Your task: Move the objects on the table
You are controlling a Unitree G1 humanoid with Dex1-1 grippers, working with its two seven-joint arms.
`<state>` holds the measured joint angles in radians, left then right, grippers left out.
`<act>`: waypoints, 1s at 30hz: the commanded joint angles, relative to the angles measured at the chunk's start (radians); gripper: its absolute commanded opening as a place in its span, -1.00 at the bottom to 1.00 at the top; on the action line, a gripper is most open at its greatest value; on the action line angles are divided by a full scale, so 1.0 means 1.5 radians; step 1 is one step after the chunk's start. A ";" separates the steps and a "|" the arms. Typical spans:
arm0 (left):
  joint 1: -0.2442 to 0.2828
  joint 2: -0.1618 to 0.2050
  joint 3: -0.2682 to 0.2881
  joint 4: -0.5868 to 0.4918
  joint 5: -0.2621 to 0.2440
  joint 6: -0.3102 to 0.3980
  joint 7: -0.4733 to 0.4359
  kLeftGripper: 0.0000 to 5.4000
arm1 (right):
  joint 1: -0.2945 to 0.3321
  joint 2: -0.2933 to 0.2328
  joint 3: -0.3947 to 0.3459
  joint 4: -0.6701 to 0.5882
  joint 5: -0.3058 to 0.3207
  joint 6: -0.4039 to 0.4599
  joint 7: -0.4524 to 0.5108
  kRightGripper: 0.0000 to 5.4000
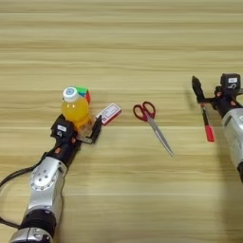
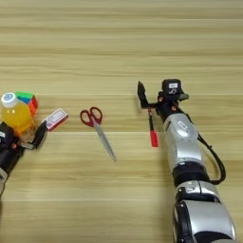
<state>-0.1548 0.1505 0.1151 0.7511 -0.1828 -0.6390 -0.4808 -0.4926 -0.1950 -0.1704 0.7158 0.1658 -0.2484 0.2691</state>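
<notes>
The orange-juice bottle (image 1: 75,110) with a white cap stands at the left of the table (image 1: 123,42). My left gripper (image 1: 80,130) is open, with its fingers on either side of the bottle's base. A multicoloured puzzle cube (image 1: 85,93) sits just behind the bottle. The red-and-white small box (image 1: 110,113) lies just right of the gripper's right finger (image 1: 97,128). Red-handled scissors (image 1: 152,122) lie mid-table, blades pointing toward me. My right gripper (image 2: 154,98) is open over the far end of the red pen (image 2: 153,133).
Both silver forearms reach in from the near edge, the left one (image 1: 45,185) at the lower left and the right one (image 2: 182,142) at the lower right. A black cable (image 1: 12,176) loops beside the left arm.
</notes>
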 commanded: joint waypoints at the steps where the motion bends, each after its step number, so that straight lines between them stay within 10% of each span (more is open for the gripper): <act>1: 0.012 -0.003 0.007 -0.010 -0.008 0.003 0.002 0.99 | -0.011 -0.001 -0.003 0.004 0.002 -0.001 0.003 1.00; 30: 0.039 -0.019 0.007 -0.129 -0.028 0.042 0.005 0.99 | -0.013 0.003 0.000 0.007 0.001 -0.001 0.005 1.00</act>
<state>-0.1054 0.1261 0.1304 0.5770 -0.2218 -0.5948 -0.4797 -0.4926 -0.1935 -0.1690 0.7193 0.1657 -0.2485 0.2707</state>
